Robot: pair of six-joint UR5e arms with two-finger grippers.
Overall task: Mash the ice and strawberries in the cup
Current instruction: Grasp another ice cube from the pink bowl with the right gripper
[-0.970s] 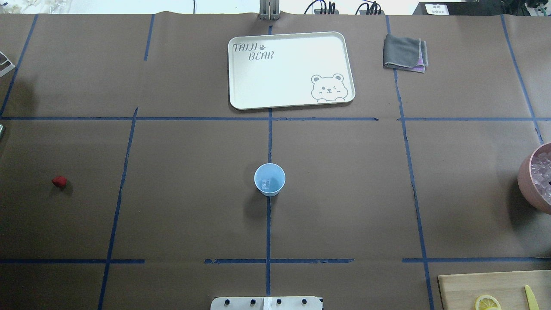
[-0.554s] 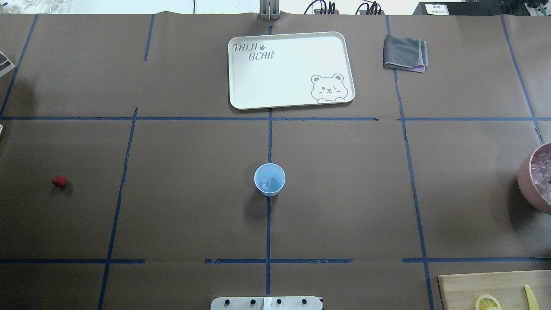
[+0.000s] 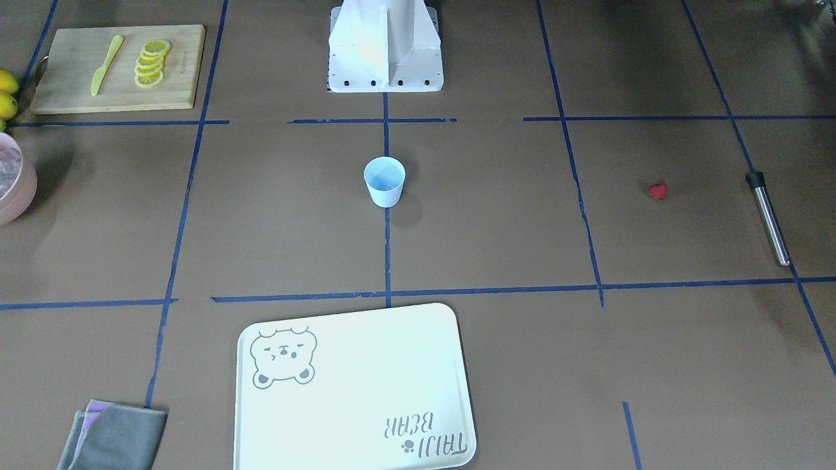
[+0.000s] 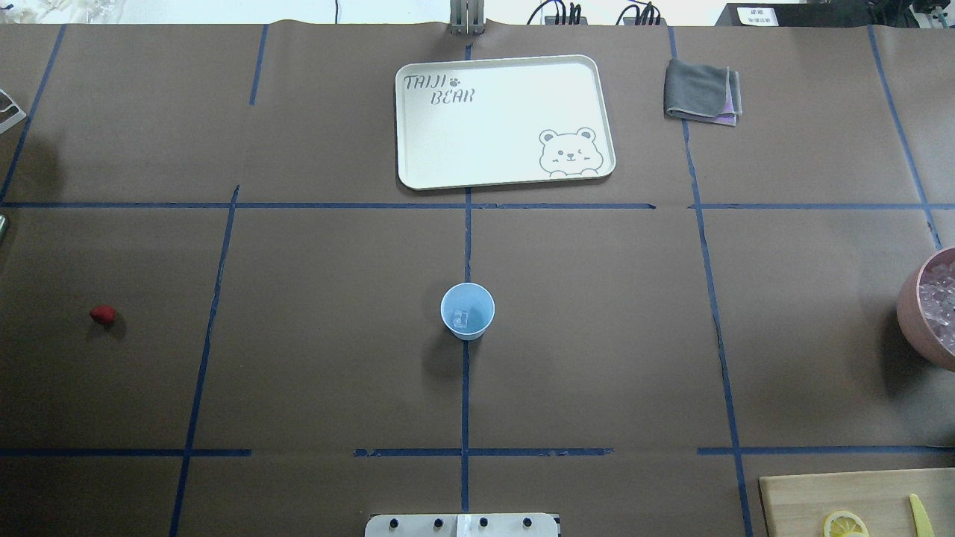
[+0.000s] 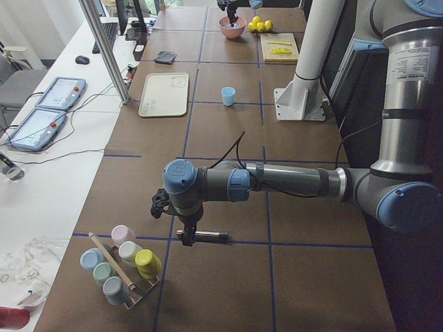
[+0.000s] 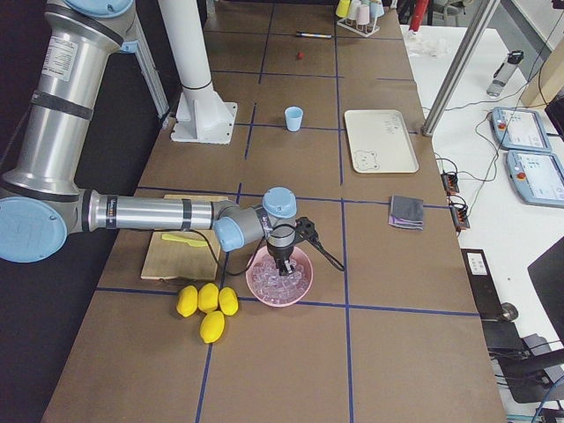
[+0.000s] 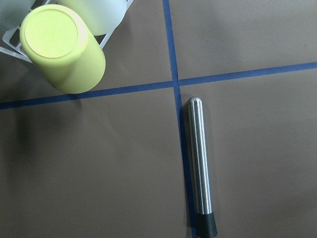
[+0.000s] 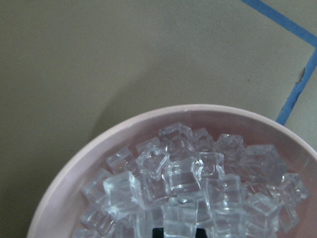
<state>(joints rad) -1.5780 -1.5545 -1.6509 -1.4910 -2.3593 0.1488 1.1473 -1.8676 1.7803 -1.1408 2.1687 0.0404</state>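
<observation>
Inspection finding: the cup [image 4: 467, 312] stands upright at the table's centre, on the blue tape line in front of the robot's base, where either arm should be able to reach it. One ice cube [image 4: 462, 319] lies at its bottom, and no fruit is in it.

The strawberry [image 4: 103, 315] sits on bare table well to the robot's left, apart from everything else. Further left, a steel muddler [image 7: 200, 168] with a black cap at one end lies flat along a tape line.

The left gripper [image 5: 189, 232] hangs directly above the muddler, judged to be staged for taking up the mashing tool. Whether its fingers are spread or closed cannot be told.

The right gripper [image 6: 283, 262] is lowered into the pink bowl [image 8: 64, 183], among the heaped ice [image 8: 188, 181], and is judged to be fetching another cube. Its fingers grasp an ice cube.

Assessment: the cup is only partly loaded, and mashing has not begun.
</observation>
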